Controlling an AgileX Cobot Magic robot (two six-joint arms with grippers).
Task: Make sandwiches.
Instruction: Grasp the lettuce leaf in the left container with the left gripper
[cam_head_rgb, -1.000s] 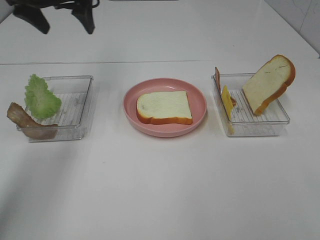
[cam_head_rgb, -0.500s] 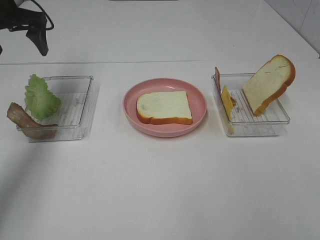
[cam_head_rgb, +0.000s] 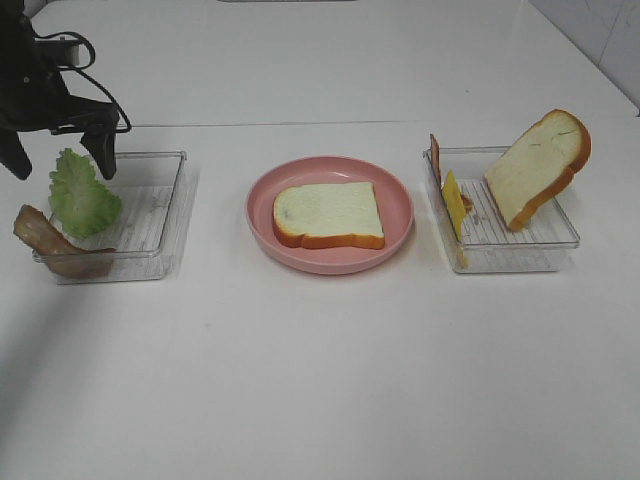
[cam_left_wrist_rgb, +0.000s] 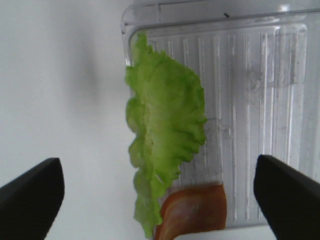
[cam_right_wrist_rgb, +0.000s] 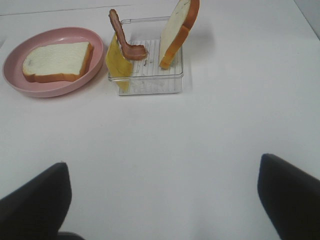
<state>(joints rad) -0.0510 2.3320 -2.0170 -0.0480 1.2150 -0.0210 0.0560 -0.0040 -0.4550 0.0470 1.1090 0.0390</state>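
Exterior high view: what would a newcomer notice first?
The pink plate in the middle, with one bread slice lying flat on it. Then the second slice leaning upright in the right tray, beside cheese. At far left the open left gripper hovers over lettuce at the left tray.

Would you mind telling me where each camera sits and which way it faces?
Exterior high: mounted high, looking down at the left tray, pink plate and right tray; only the left gripper shows.
Left wrist: on the left arm, facing down on the lettuce; both open fingers show.
Right wrist: on the right arm, tilted toward plate and right tray; the right gripper, open, shows.
Shared: exterior and left wrist both see the lettuce.
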